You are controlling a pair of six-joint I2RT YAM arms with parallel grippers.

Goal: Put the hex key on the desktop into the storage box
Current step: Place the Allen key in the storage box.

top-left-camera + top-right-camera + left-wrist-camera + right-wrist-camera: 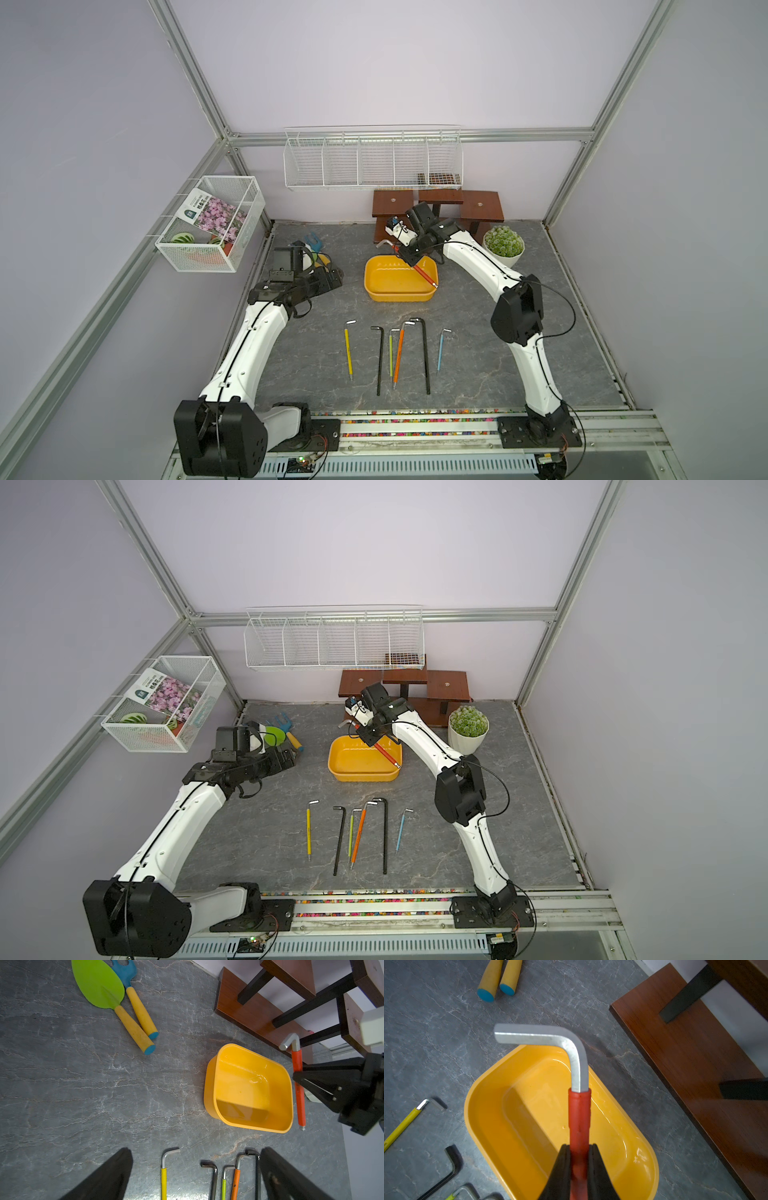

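The right claw (579,1147) is clamped on the red-sleeved L-shaped steel hex key (579,1118), a black finger pressed to each side of the sleeve. The key hangs tilted in the air over the shallow yellow plastic storage box (399,297), which sits on the dark grey veined tabletop (478,374).

Taking the box as dial centre in a top view, the key's bent silver end pokes past the rim at 11 o'clock. Its long end reaches toward 4 o'clock.

At 6 o'clock, well apart from the box, six more keys lie flat in a row with their bends toward the box:
- yellow-sleeved key (348,351)
- black key (380,361)
- green-sleeved key (390,353)
- orange-sleeved key (398,355)
- long black key (425,361)
- blue-sleeved key (440,351)

The left claw (195,1153) is at 9 o'clock, its fingers spread apart around nothing.

At 10 o'clock lie a green plastic trowel (97,982) and a blue plastic fork (124,970), both yellow-handled. A brown wooden stand (480,205) is at 1 o'clock, and a white pot of green plant (503,245) at 2 o'clock.
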